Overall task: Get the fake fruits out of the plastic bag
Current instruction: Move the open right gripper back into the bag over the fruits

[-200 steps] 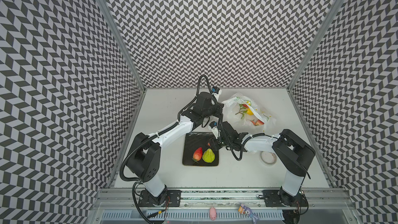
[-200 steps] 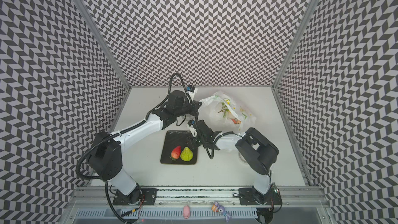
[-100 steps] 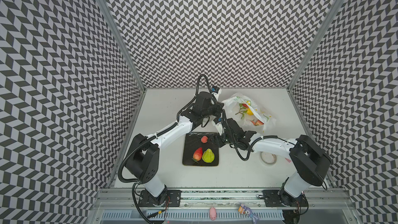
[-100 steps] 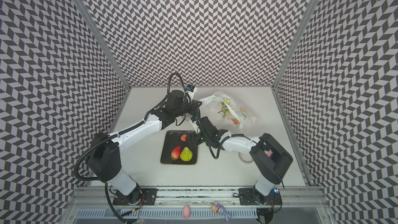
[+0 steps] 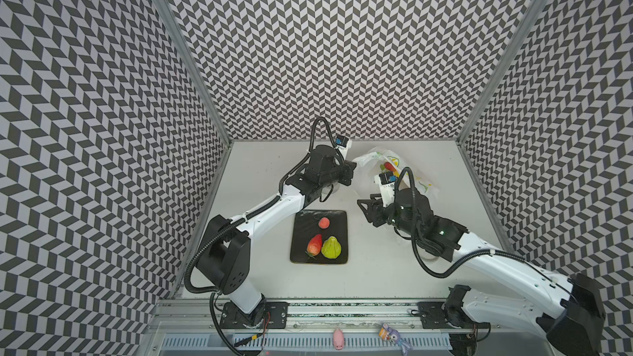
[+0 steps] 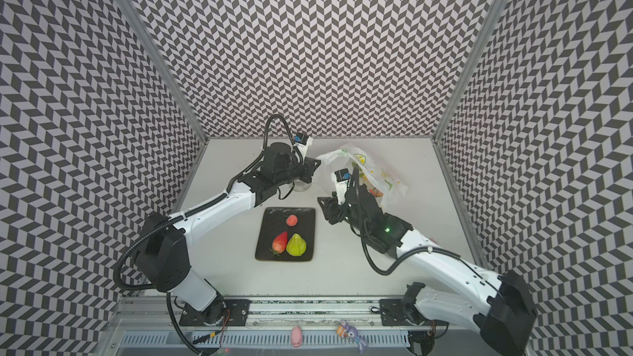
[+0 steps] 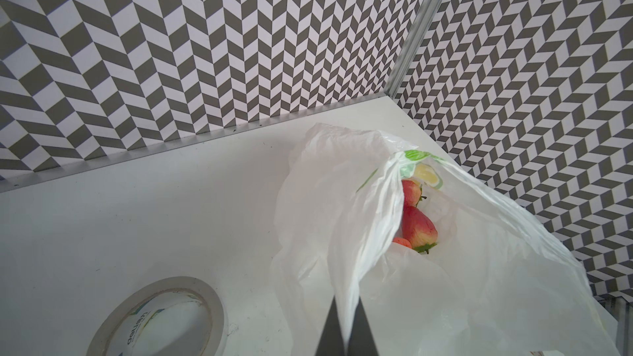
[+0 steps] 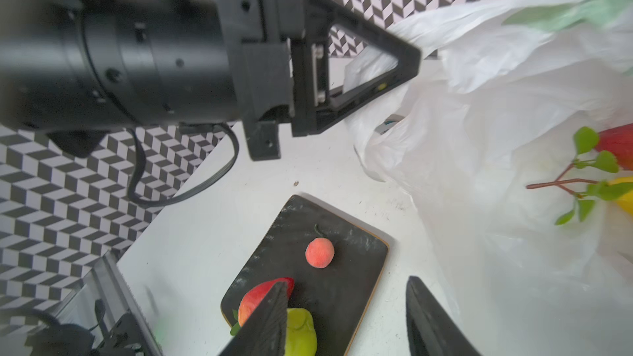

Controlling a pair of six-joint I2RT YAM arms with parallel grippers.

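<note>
You have bare table (image 5: 260, 179) at the tray's (image 5: 339, 224) 9 o'clock; the left gripper (image 5: 354, 165) and plastic bag (image 5: 367, 159) crowd its 1 o'clock.

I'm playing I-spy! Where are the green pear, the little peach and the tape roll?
green pear (image 5: 331, 247): in a top view, middle of its fat body.
little peach (image 5: 323, 222): in a top view, middle of its round top.
tape roll (image 7: 181, 284): left wrist view, on its upper rim.

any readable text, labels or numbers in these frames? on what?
Nothing reads cleanly enough to quote.
tape roll: a printed word inside the core, sideways, too unclear.
left camera sticker: blue, too small.
right camera sticker: blue, too small.
plastic bag: lemon and leaf print only, no words seen.
</note>
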